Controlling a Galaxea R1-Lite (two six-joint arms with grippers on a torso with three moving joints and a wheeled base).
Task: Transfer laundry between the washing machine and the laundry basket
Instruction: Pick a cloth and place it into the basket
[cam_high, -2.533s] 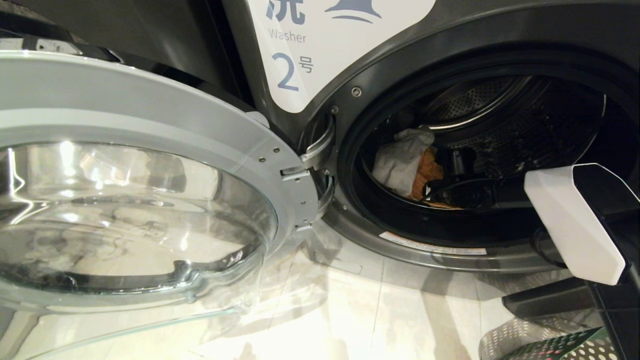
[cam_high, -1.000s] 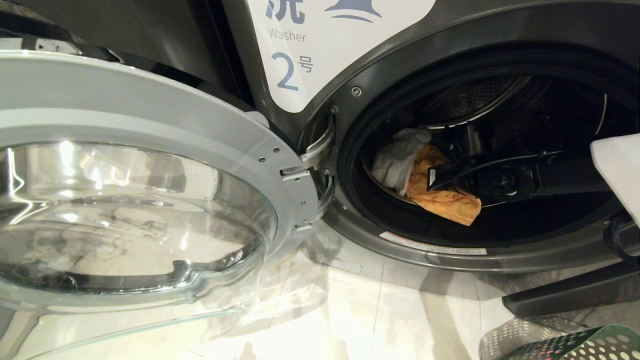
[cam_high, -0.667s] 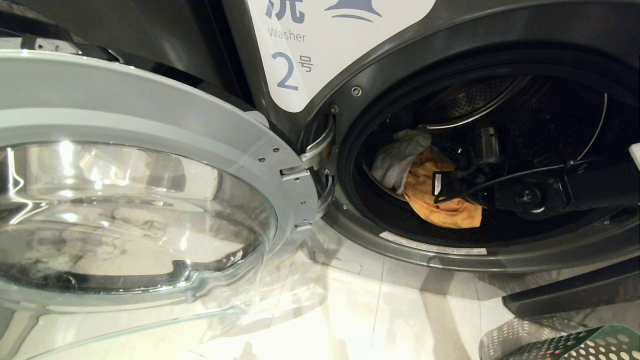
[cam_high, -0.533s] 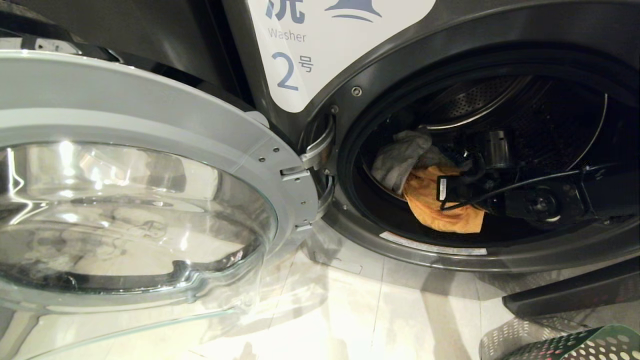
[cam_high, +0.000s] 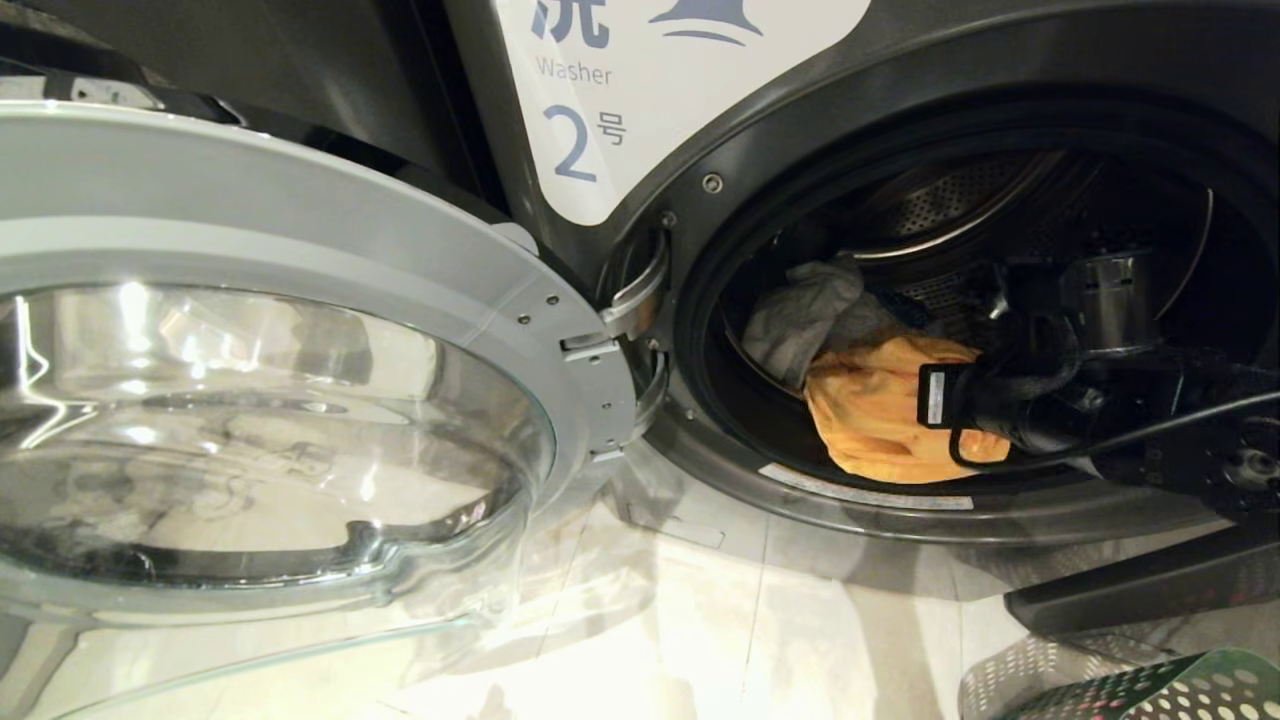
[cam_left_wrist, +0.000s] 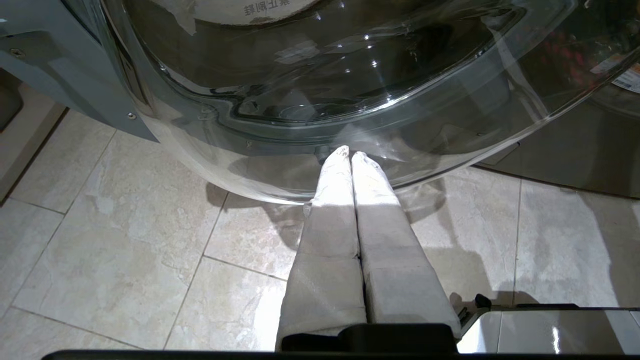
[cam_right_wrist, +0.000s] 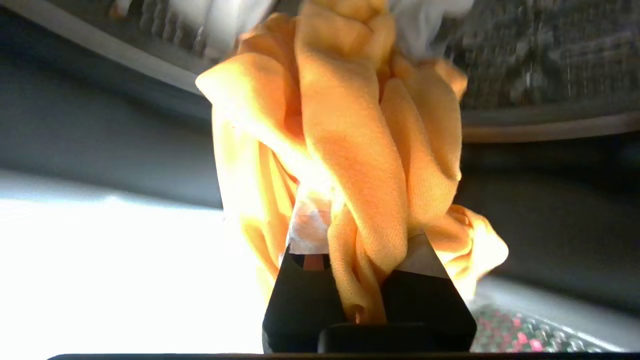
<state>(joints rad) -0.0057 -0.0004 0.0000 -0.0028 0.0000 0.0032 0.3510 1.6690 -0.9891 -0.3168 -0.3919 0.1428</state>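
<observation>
The washing machine (cam_high: 760, 160) stands with its round door (cam_high: 300, 330) swung open to the left. At the front lip of the drum lies an orange cloth (cam_high: 870, 415), with a grey-white garment (cam_high: 800, 315) behind it. My right gripper (cam_high: 925, 400) is shut on the orange cloth (cam_right_wrist: 350, 150), which bunches up between the fingers and hangs over the door seal. The laundry basket (cam_high: 1140, 690), perforated with a green rim, sits at the bottom right. My left gripper (cam_left_wrist: 350, 155) is shut and empty, parked low under the door glass.
The open glass door (cam_left_wrist: 320, 75) fills the left half of the head view and overhangs the tiled floor (cam_high: 700, 640). A dark plinth (cam_high: 1130, 590) runs below the machine beside the basket.
My right gripper has drawn back from deep in the drum toward the opening, dragging the orange cloth out over the seal. The grey-white garment stays inside. The left arm has kept still.
</observation>
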